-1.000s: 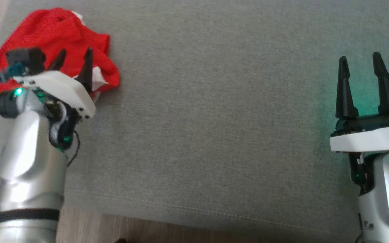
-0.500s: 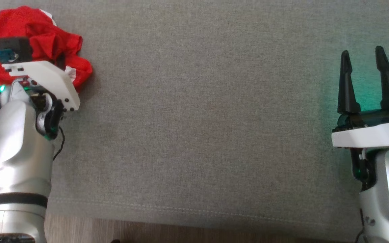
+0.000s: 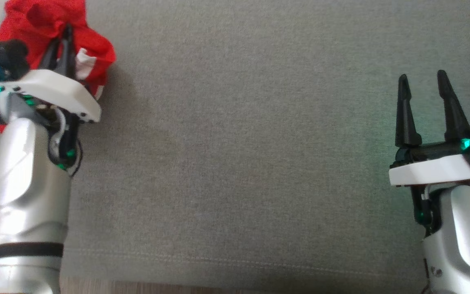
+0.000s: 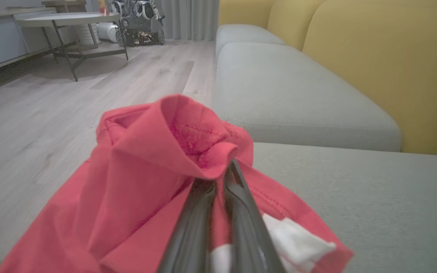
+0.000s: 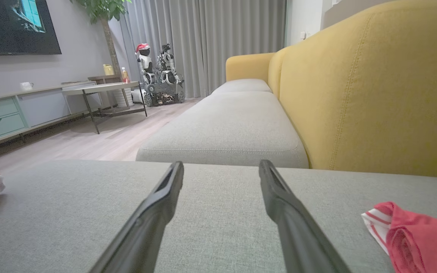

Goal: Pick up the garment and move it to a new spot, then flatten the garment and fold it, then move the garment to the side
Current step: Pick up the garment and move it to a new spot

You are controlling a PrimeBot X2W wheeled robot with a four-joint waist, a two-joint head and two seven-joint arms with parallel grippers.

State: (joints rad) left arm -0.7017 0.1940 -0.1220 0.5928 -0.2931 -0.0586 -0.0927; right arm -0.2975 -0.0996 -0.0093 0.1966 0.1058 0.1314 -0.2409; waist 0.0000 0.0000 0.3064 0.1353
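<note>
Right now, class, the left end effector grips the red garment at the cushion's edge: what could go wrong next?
1. The left end effector pinches only a small fold of the red garment; lifted, it may slip free.
2. The garment lies at the cushion edge beside the floor, so loose cloth might slide off.
3. A second red garment near the open right end effector could get snagged.
</note>
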